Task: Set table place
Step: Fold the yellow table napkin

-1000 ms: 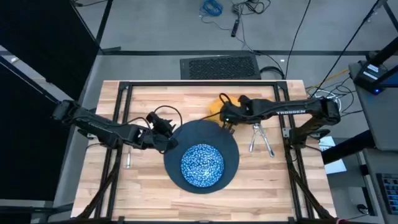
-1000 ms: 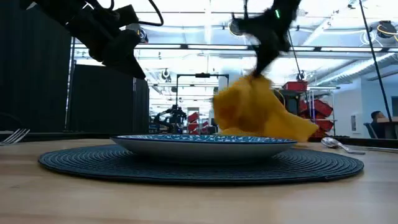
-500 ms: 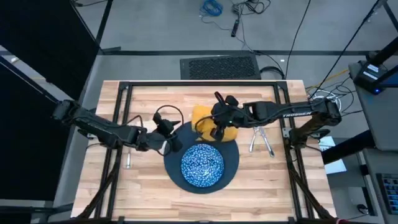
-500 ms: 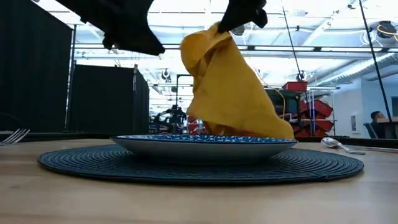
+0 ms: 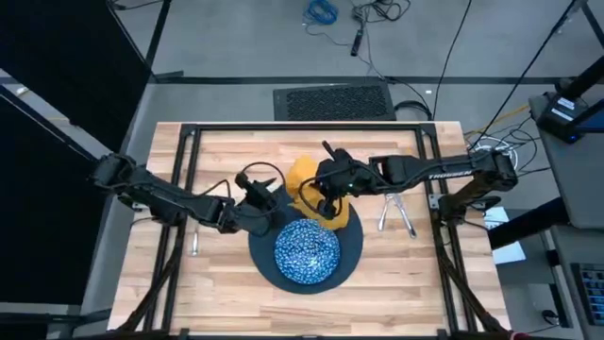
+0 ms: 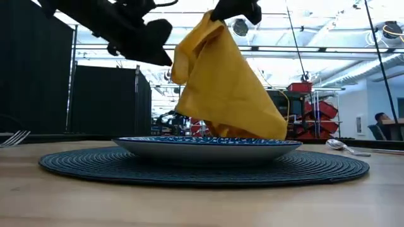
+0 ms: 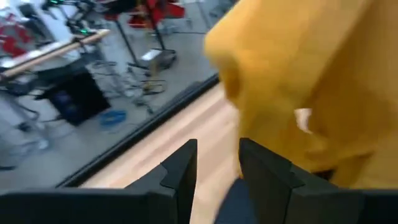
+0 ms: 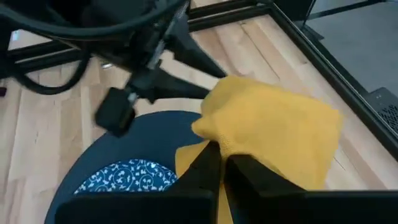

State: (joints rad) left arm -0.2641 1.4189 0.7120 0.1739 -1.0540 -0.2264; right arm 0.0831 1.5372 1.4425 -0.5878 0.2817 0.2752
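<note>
While the right gripper [image 5: 327,189] stays pinched on the mustard napkin [image 5: 316,194], the cloth has swung from upper right to frame centre, trailing onto the dark placemat [image 5: 351,247]. Left gripper [image 5: 267,202], fingers parted, closes in: handover likely.

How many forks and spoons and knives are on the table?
3 that I can see: a fork left of the placemat, and a spoon and a knife right of it. More could be hidden under the arms.
</note>
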